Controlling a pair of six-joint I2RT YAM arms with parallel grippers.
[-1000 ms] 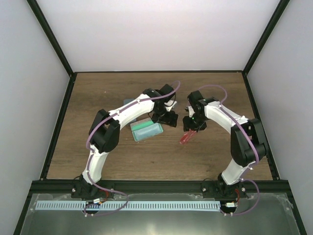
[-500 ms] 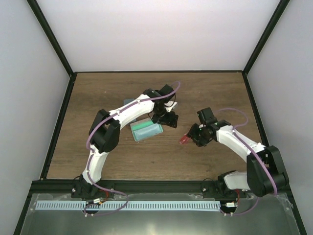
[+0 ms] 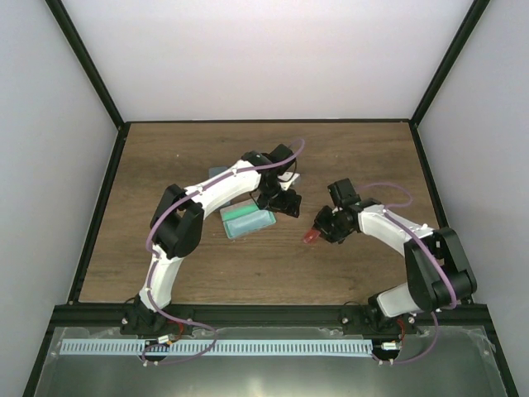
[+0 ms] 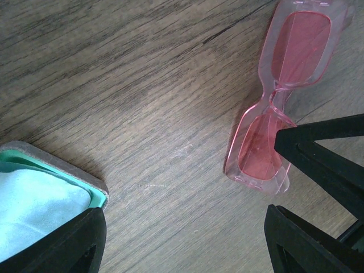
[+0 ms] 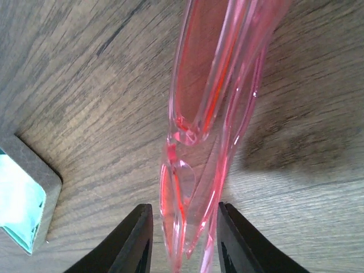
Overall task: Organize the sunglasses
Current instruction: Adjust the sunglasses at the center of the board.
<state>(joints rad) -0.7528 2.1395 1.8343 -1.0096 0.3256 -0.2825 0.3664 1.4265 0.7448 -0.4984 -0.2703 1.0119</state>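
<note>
The sunglasses, a pink-red translucent folded pair, lie on the wooden table right of centre. My right gripper reaches them from the right. In the right wrist view its fingers straddle one end of the sunglasses; the right gripper is narrowly open, with a slim gap at the left finger. My left gripper hovers open between the open case and the sunglasses, holding nothing. In its wrist view the left gripper has bare wood between its fingers.
An open grey case with teal lining and a light-blue cloth lies left of the sunglasses, its corner in view as the case and the case. Another light-blue item peeks out behind the left arm. Black frame rails border the table.
The right arm swung round to the right of the sunglasses and lowered, and its jaws narrowed around them. The sunglasses barely shifted. The left arm stayed still.
</note>
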